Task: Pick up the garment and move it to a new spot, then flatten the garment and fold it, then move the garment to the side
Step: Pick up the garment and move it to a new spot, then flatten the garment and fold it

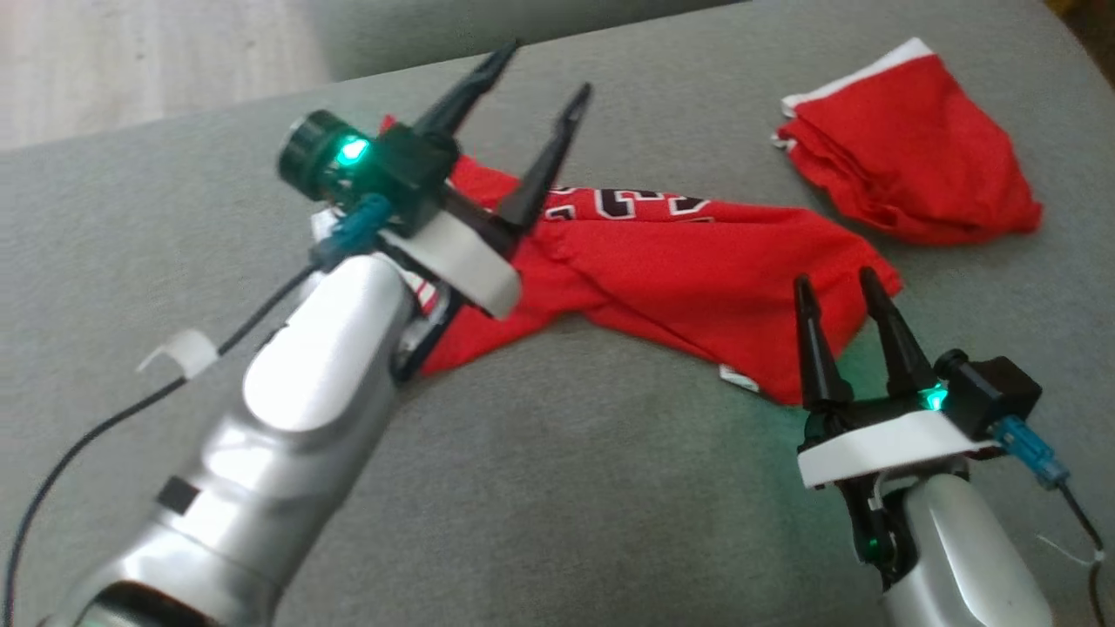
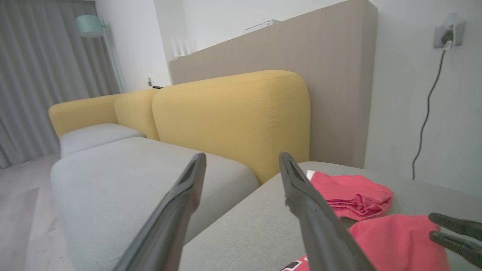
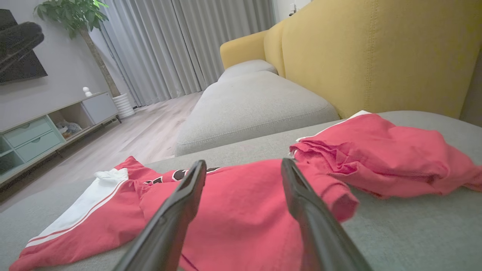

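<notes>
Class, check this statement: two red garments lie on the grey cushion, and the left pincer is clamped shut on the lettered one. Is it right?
Not quite: the head view shows the left pincer open, gripping nothing. The lettered garment and the second red garment do lie on the grey cushion.

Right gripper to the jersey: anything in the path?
Nothing visible. The right gripper, jaws open, sits at the near right corner of the red jersey, with no object between them. The second red garment lies beyond that corner, close by, at the far right. The left gripper, also open, hovers over the jersey's other end.
</notes>
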### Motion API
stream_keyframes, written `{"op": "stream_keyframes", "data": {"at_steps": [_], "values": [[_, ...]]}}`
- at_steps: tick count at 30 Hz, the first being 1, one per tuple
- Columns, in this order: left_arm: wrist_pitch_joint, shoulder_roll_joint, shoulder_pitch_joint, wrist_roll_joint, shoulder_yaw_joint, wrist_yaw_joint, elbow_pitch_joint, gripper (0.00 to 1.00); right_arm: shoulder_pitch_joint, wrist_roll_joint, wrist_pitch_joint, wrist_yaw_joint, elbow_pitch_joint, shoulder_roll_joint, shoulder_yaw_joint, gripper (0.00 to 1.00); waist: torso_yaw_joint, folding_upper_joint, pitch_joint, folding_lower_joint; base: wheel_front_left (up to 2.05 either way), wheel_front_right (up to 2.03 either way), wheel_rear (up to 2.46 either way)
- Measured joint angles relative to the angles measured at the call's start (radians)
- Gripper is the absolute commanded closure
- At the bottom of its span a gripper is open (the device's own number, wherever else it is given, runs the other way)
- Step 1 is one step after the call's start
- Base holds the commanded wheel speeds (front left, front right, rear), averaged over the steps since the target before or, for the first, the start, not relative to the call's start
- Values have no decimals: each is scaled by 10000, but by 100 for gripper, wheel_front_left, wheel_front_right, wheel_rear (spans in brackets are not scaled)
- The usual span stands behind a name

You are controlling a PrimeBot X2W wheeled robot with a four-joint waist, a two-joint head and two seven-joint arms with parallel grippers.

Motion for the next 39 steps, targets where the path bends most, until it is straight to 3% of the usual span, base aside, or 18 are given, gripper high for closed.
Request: {"op": "stream_keyframes", "data": {"at_steps": [3, 7, 11, 18, 21, 28, 39], "values": [[-278, 316, 5, 84, 151, 79, 81, 0, 6, -81, 0, 0, 0, -2, -100, 0, 327, 0, -58, 0, 0, 0, 0], [-660, 729, 326, 27, 621, 548, 15, 0, 62, -288, 0, 0, -2, -2, -272, 0, 849, 0, -196, 0, 0, 0, 0], [-947, 1016, 2170, -397, 982, 1095, -251, 0, 418, -470, 0, 0, 19, -2, -543, 0, 1578, 0, -431, -1, 0, 0, 0], [-1141, 978, 4976, -999, 1473, 1776, -669, 0, 698, -742, 0, 0, 82, 0, -761, 0, 2391, 0, -717, -2, 0, 0, 0], [-1147, 867, 5390, -961, 1513, 1787, -807, 0, 735, -851, 0, 0, 82, 2, -859, 0, 2576, 0, -706, -2, 0, 0, 0], [-1145, 742, 4856, -660, 1521, 1755, -698, 0, 707, -982, 0, 0, 82, 2, -773, 0, 2436, 0, -418, -2, 0, 0, 0], [309, 780, 2026, -525, 1438, 1315, 1678, 0, 201, -980, 0, 0, -58, 0, -495, 0, 1562, 0, 575, 0, 0, 0, 0]]}}
